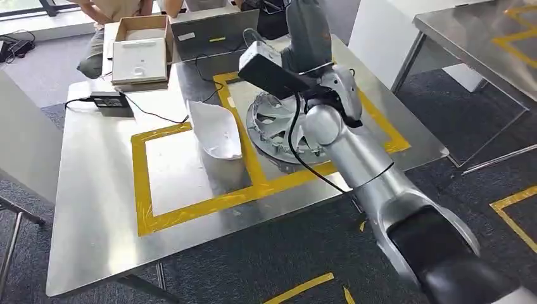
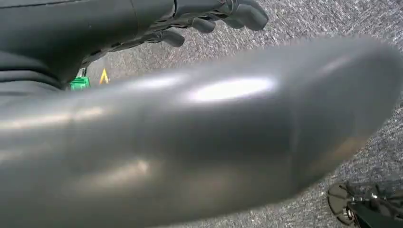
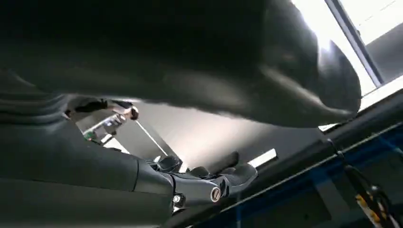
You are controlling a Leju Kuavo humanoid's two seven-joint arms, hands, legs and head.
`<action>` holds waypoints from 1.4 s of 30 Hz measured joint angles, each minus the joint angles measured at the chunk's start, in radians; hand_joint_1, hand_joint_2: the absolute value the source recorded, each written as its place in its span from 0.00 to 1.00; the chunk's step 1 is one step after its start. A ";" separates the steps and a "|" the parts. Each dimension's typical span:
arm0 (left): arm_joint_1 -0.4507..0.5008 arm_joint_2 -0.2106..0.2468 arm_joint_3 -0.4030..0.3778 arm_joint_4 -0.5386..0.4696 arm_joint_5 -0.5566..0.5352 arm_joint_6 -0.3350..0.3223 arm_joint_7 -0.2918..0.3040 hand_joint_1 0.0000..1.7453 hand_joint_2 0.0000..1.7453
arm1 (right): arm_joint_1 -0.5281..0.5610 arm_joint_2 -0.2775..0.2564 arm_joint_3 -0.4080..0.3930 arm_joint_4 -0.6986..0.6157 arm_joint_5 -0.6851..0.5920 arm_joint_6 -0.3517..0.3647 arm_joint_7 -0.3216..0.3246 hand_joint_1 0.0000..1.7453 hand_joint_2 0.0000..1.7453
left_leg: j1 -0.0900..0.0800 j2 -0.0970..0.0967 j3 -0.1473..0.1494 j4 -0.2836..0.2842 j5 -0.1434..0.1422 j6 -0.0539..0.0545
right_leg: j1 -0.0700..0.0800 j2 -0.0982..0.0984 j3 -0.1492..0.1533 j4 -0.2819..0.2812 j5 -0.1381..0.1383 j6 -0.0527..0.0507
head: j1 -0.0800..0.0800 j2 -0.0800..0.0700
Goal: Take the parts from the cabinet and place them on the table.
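1. Round ribbed part [image 1: 269, 123], grey-white and dish-like, lies on the tabletop [image 1: 95, 209] inside the right-hand yellow tape rectangle [image 1: 253, 183]. The right arm crosses in front and covers much of its near and right side.
2. White curved part [image 1: 218, 130] lies in the left-hand rectangle, just beside the shared tape strip and near the round part, not visibly touching it.
3. Right hand [image 3: 209, 183]: the head view puts the wrist above the round part. In the right wrist view the dark fingers reach forward side by side, with nothing seen between them. They no longer touch the part.
4. Left hand [image 2: 214, 16]: hangs over grey carpet, fingers loosely curled, holding nothing visible.
5. Judgement: the placing step for the round part is over, with the right hand already clear of it. Both parts sit within the tape, so the table side looks well along.
6. Next move, as I judge it: pull the right arm back.
7. Surroundings: power adapter [image 1: 111, 101] with cable and an open cardboard box [image 1: 142, 47] at the far end; a seated person [image 1: 111, 19] beyond.
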State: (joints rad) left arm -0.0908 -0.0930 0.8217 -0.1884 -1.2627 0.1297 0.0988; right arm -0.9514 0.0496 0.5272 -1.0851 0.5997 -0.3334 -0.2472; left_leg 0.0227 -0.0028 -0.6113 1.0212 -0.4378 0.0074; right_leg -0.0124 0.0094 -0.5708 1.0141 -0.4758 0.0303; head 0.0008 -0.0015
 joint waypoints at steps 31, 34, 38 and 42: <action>-0.005 -0.003 0.002 0.001 -0.013 0.000 0.021 0.00 0.00 | 0.078 -0.041 -0.011 -0.149 -0.024 -0.021 0.004 0.00 0.00 | -0.014 0.009 0.058 0.002 -0.040 -0.004 | 0.005 -0.003 -0.079 0.027 0.066 -0.018 | 0.005 0.000; -0.009 -0.001 0.002 0.000 -0.018 0.000 0.026 0.00 0.00 | 0.079 -0.043 -0.011 -0.146 -0.023 -0.027 0.002 0.00 0.00 | -0.015 0.011 0.020 0.001 -0.012 0.012 | 0.003 -0.005 -0.142 0.200 -0.086 -0.003 | 0.014 0.000; -0.009 -0.002 0.002 0.000 -0.021 -0.002 0.033 0.00 0.00 | 0.086 -0.046 -0.011 -0.141 -0.022 -0.028 0.002 0.00 0.00 | -0.015 0.013 -0.034 0.012 0.021 0.009 | 0.002 -0.005 -0.115 0.270 -0.091 0.002 | 0.014 0.000; -0.011 -0.002 0.002 0.000 -0.022 -0.002 0.036 0.00 0.00 | 0.083 -0.045 -0.011 -0.141 -0.023 -0.025 -0.004 0.00 0.00 | -0.017 0.011 -0.062 0.018 0.051 -0.011 | 0.013 -0.005 0.047 0.030 -0.053 -0.020 | 0.011 0.000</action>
State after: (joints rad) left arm -0.1014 -0.0954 0.8240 -0.1884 -1.2844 0.1282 0.1347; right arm -0.8688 0.0042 0.5165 -1.2257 0.5772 -0.3586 -0.2514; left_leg 0.0058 0.0078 -0.6733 1.0392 -0.3868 -0.0032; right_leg 0.0006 0.0048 -0.5236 1.0440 -0.5286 0.0101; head 0.0122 -0.0015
